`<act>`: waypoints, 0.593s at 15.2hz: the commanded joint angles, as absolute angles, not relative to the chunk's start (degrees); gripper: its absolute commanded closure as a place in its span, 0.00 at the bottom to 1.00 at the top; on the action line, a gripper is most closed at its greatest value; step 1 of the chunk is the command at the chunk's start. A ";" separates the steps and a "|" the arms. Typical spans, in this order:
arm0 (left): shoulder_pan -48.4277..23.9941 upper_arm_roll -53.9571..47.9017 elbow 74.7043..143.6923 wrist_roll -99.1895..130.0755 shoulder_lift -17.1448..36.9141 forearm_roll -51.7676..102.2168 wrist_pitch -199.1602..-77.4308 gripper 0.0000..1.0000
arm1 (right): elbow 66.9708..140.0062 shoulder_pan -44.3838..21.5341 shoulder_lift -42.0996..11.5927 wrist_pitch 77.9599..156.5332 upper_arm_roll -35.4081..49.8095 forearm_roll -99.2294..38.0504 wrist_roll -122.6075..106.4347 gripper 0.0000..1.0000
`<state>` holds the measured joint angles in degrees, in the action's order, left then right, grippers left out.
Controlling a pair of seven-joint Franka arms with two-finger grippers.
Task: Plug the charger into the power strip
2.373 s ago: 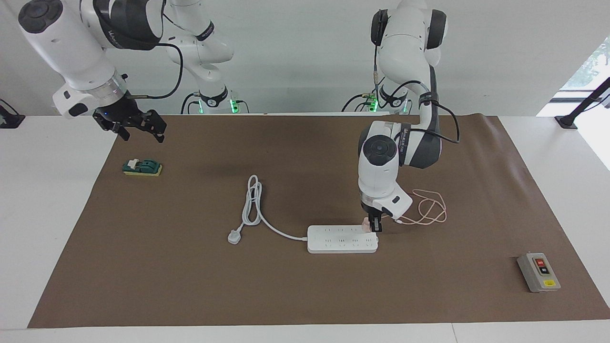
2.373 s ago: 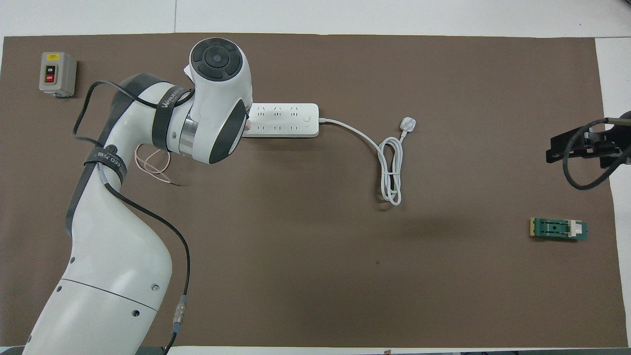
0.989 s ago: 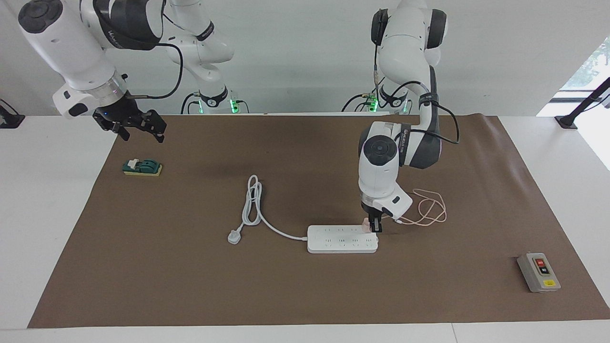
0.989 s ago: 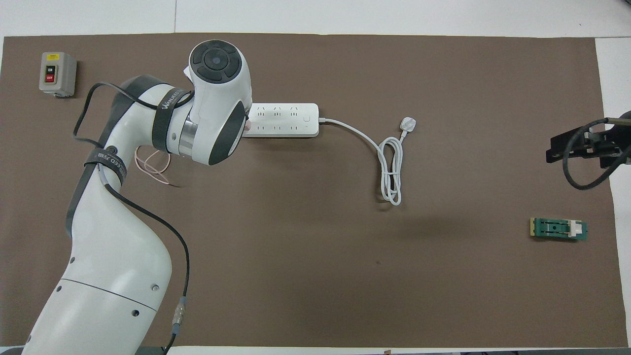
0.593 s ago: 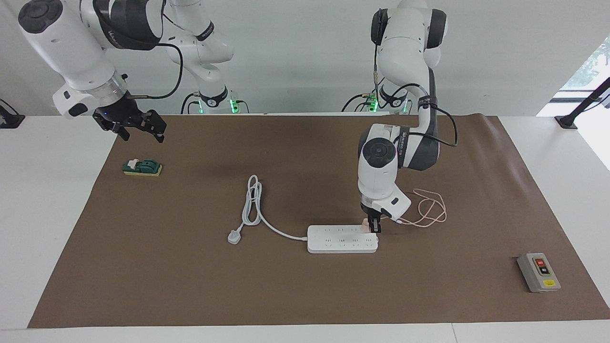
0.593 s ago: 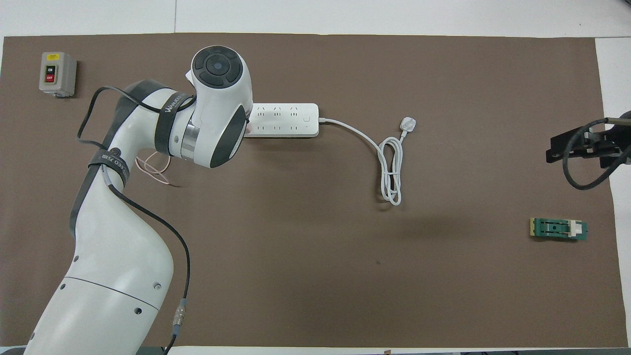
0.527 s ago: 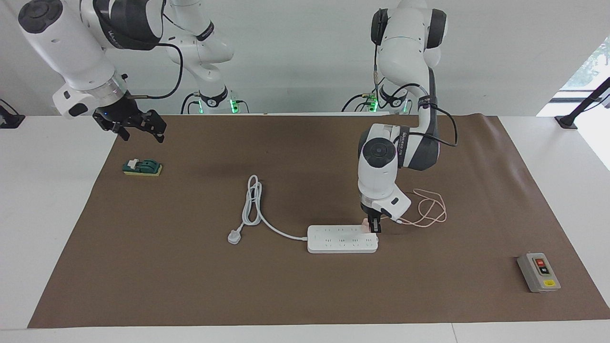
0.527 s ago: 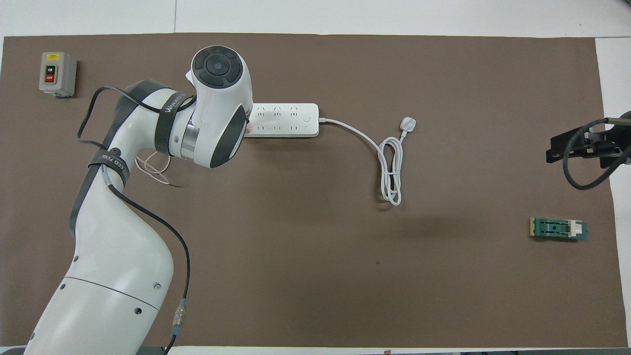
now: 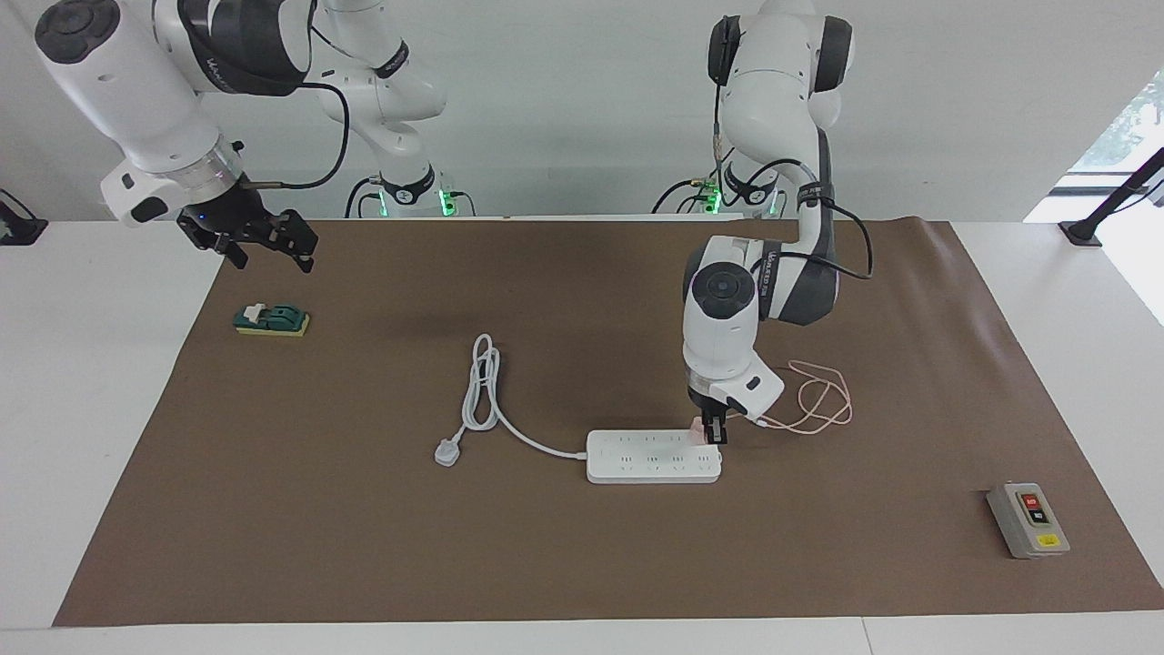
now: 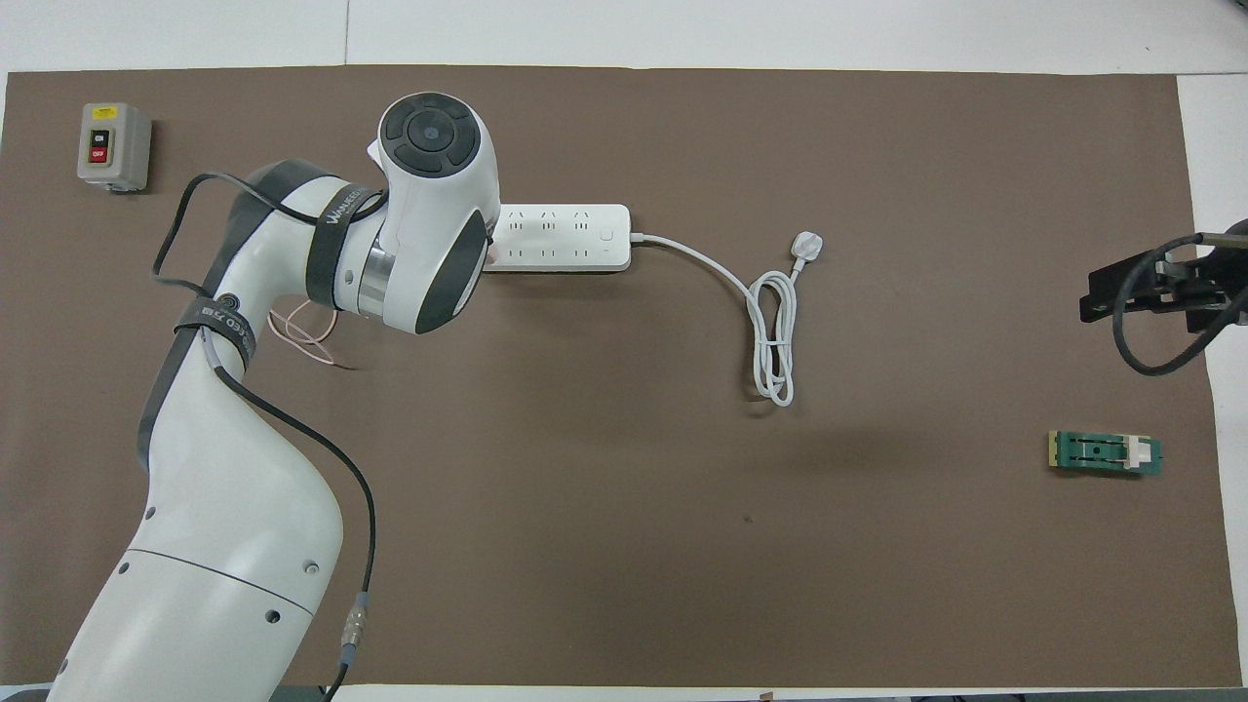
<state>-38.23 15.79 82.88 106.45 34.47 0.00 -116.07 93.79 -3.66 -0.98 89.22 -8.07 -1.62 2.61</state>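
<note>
Facing view: left gripper (image 9: pixel 712 434) presses charger (image 9: pixel 698 430) onto power strip (image 9: pixel 653 457).

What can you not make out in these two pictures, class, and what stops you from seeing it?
- Charger prongs: facing view, hidden between left gripper and power strip; whether they are seated is unclear.
- Overhead view: the left arm covers the charger and that end of the strip.
- Right gripper: overhead view, cut off by the edge.
</note>
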 commanded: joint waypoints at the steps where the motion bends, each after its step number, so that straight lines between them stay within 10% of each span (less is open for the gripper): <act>1: -39.73 16.17 82.81 107.05 37.52 0.17 -114.00 1.00 | 94.39 -3.25 -0.18 89.30 -7.65 -1.23 1.76 0.00; 9: -40.34 16.26 81.39 107.05 37.97 -0.09 -110.39 1.00 | 94.39 -3.25 -0.17 89.30 -7.65 -1.23 1.76 0.00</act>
